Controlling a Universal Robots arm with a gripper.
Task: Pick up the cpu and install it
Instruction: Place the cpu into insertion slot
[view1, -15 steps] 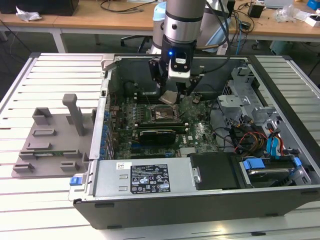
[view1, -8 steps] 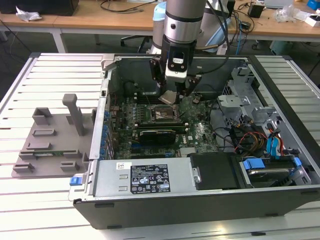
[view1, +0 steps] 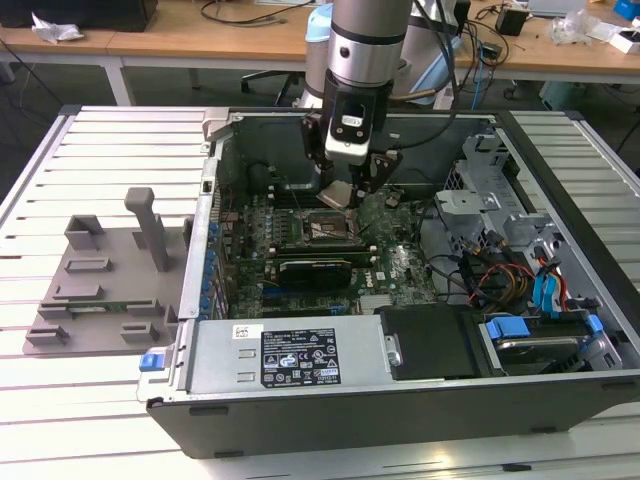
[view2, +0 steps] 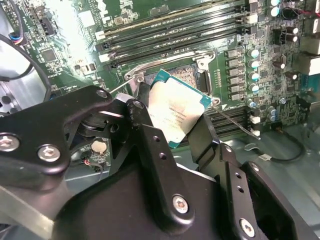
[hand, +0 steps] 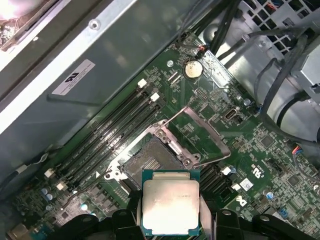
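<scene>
Open PC case on slatted table: claw clamped on cpu, just over mobo socket

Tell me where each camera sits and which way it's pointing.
Exterior view: off the arm, raised, looking down into the open computer case; shows the arm and gripper.
First wrist view: on the wrist, looking past the gripper at the motherboard; shows dark gripper parts.
Second wrist view: on the wrist, different angle, looking over the gripper's black linkage toward the motherboard.
Shared: both wrist views show the cpu clamped in the gripper, open socket beyond it.
</scene>
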